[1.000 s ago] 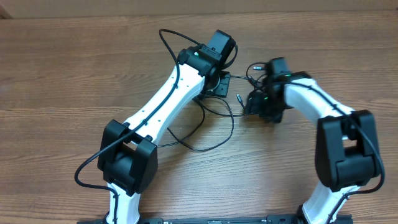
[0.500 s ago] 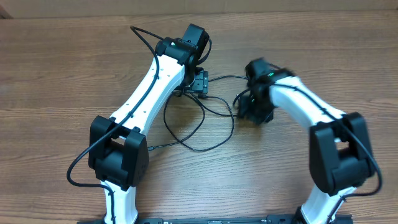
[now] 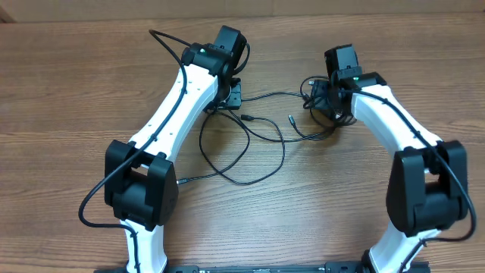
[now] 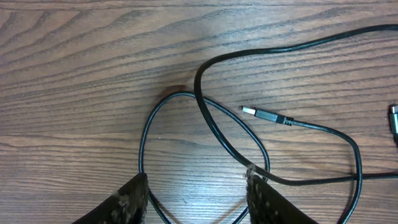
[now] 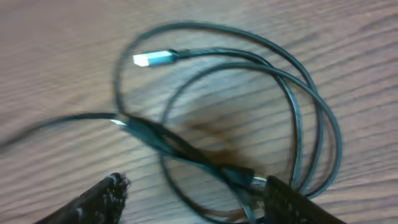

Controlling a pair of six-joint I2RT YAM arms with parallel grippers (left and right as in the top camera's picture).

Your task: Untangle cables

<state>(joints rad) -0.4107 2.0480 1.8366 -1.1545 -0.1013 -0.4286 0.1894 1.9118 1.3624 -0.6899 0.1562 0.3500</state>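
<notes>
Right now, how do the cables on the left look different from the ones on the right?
The left cables sprawl in wide loops; the right cables bunch in tight coils. The left cables cross rarely; the right cables overlap repeatedly. Both are thin, black, silver-tipped.

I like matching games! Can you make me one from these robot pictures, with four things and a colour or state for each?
Things:
1. cables
2. table
3. plug tip
4. left hand

Matches:
A. brown wood
B. open
C. black
D. silver

Pairs: 1-C, 2-A, 3-D, 4-B
</notes>
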